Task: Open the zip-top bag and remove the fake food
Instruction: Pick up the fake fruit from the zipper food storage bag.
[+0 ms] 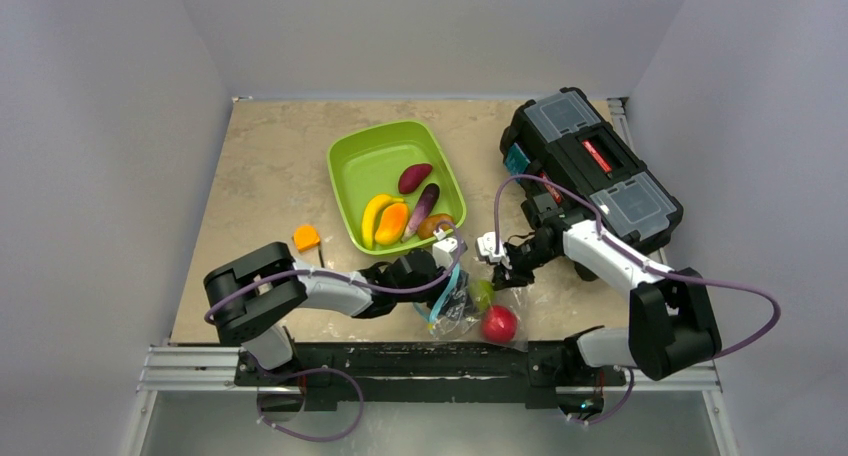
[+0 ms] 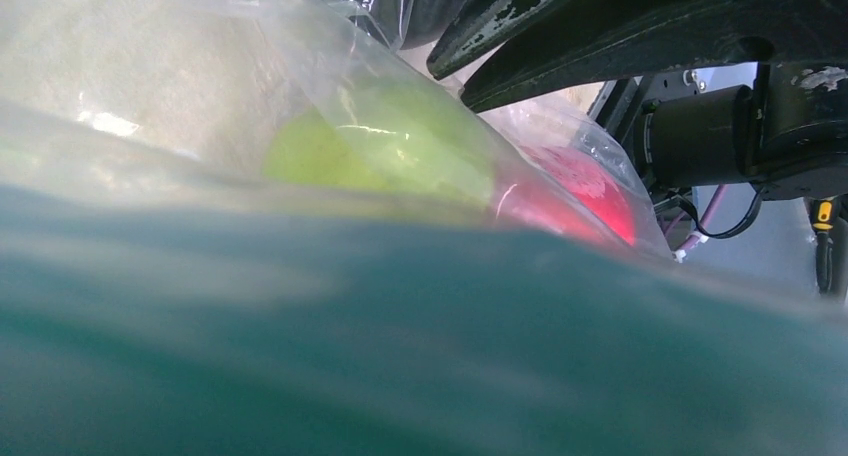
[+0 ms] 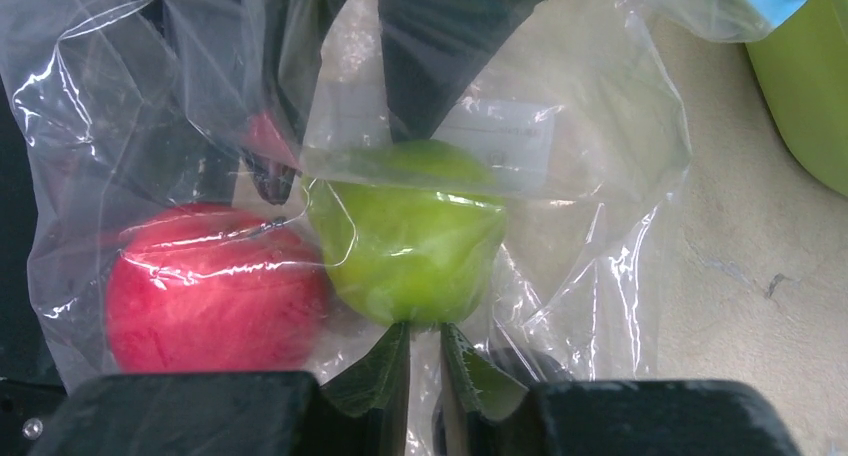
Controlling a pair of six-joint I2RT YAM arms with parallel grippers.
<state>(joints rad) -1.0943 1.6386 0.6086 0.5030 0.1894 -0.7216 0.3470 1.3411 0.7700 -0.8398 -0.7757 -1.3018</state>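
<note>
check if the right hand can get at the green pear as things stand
Probably not directly: the right hand is close against the green pear, but the pear lies inside the zip-top bag, with clear film between them.

A blurred teal band (image 2: 400, 356) fills the lower half of the left wrist view, too close to focus. The left end effector (image 1: 445, 276) does not show there, and from above it is too small to read its jaws. Pear (image 2: 390, 146) and apple (image 2: 590, 191) are smeared behind the bag (image 2: 200, 66). The right end effector (image 3: 425, 361) is cut off at 6 o'clock; whether film sits in its narrow gap is unclear. The tray (image 3: 810, 86) is cropped at 2 o'clock.
</note>
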